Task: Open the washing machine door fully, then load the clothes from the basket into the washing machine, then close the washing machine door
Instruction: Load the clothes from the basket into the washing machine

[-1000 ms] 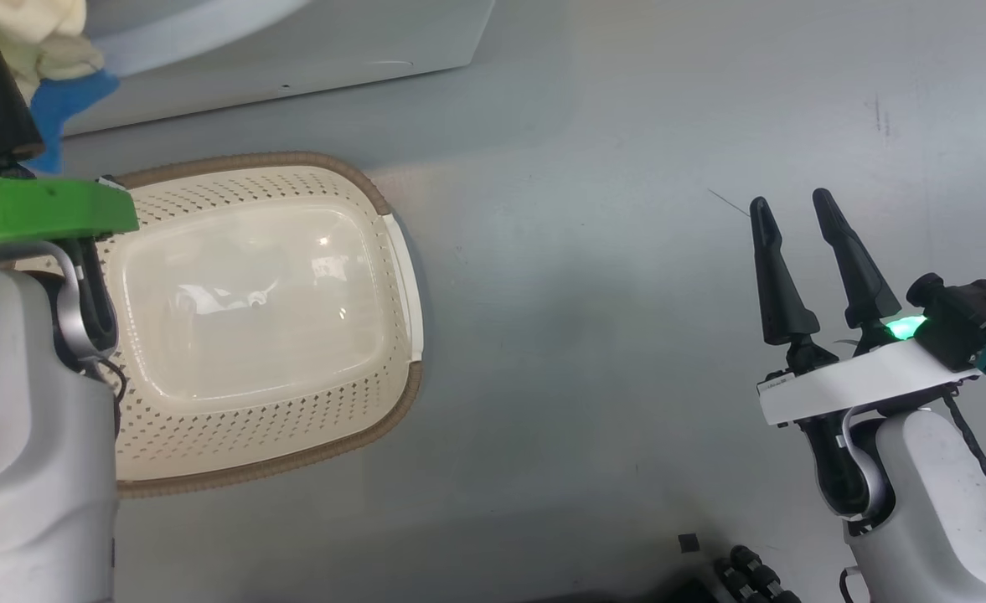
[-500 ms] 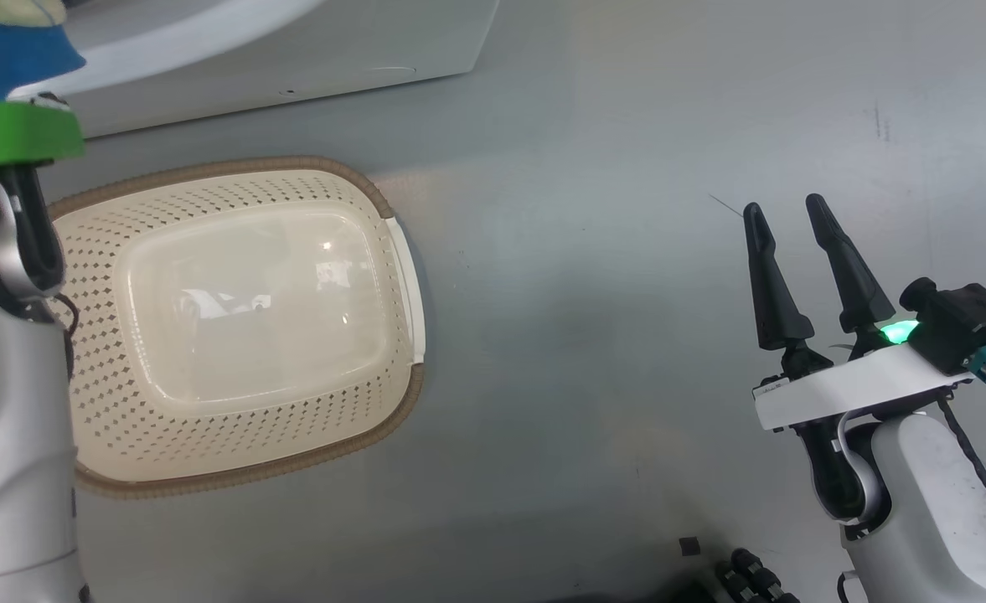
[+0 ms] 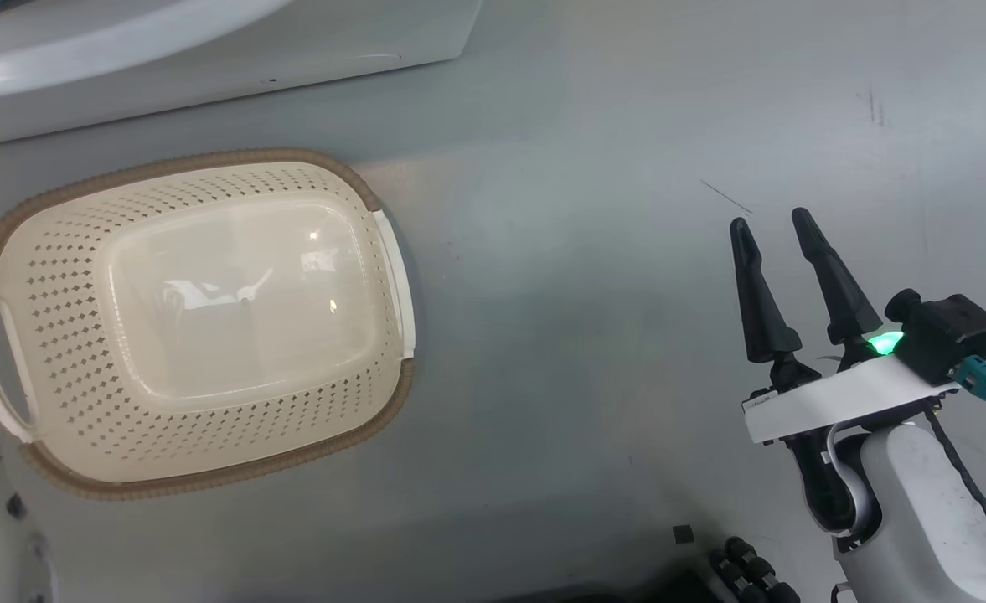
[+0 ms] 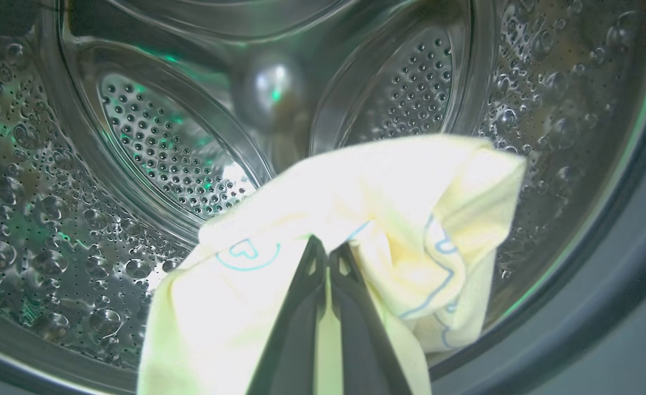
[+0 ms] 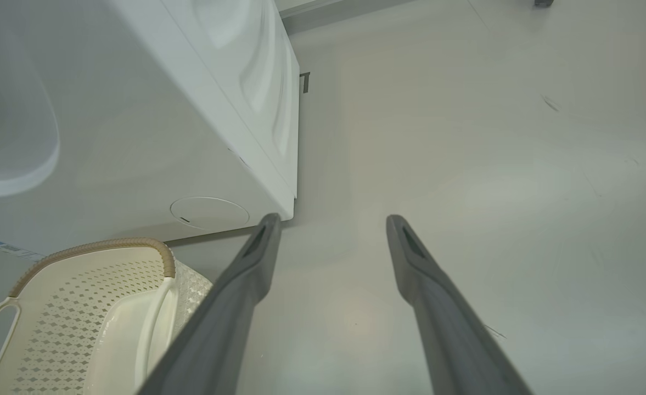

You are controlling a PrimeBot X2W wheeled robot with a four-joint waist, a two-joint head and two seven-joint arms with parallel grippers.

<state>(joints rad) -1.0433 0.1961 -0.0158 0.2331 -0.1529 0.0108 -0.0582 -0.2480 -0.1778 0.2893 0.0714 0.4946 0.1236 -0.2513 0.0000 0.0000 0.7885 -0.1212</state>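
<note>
Clothes point(image 4: 355, 219), pale yellow with blue line prints, hang clamped between the shut fingers of the left end effector point(image 4: 328, 249) at the mouth of the steel drum point(image 4: 163, 153). The right end effector point(image 3: 771, 219) hovers over the floor point(image 3: 593, 251), fingers apart. The basket point(image 3: 208, 481) stands just before the washer point(image 3: 208, 71).

Basket point(image 3: 65, 335): cream, diamond-perforated walls, brown woven-look rim, white handles. Clothes point(image 4: 388, 186): pale yellow with thin blue line-drawn prints, against the silvery, dot-perforated drum point(image 4: 158, 159). Washing machine point(image 5: 136, 126): white, on a grey floor point(image 3: 593, 251).
</note>
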